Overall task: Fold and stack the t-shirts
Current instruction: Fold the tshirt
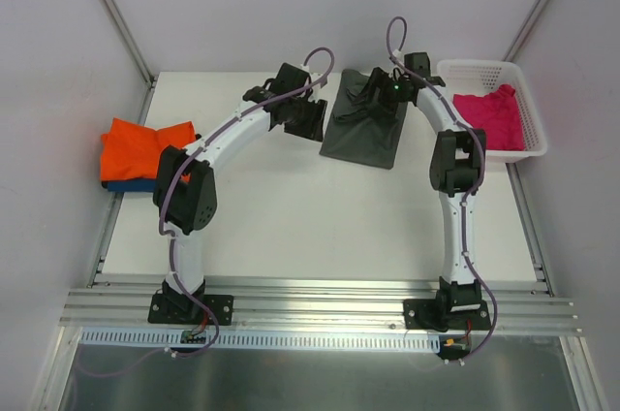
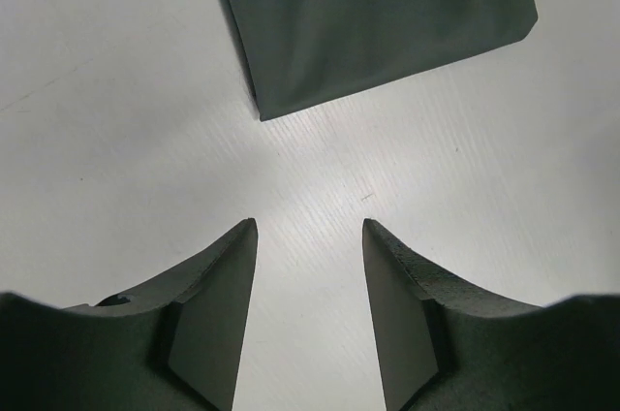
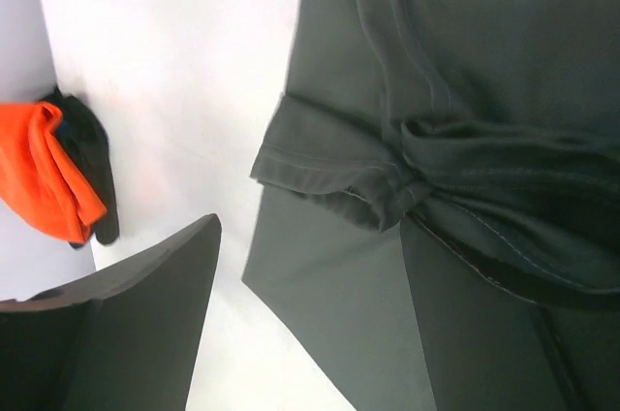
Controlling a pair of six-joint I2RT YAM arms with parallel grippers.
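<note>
Judging by how things lie, about half of the task seems to be done. A folded bright orange t-shirt (image 1: 145,144) is stacked on a folded blue t-shirt (image 1: 122,184) at the left edge of the white table (image 1: 291,227). A soft dark grey t-shirt (image 1: 366,135) is laid at the back middle of the table. It is partly folded into a narrow panel, with one sleeve bunched on top, so its folding is probably the step in hand. A crumpled magenta pink t-shirt (image 1: 489,112) is lying in the white plastic mesh basket (image 1: 533,122) at the right, not yet folded. The left claw (image 2: 310,237) is held about half open above bare table, near a corner of the grey shirt, and nothing is gripped. The right claw (image 3: 310,237) is spread wide over the bunched sleeve, and no cloth is seen pinched between its fingers.
</note>
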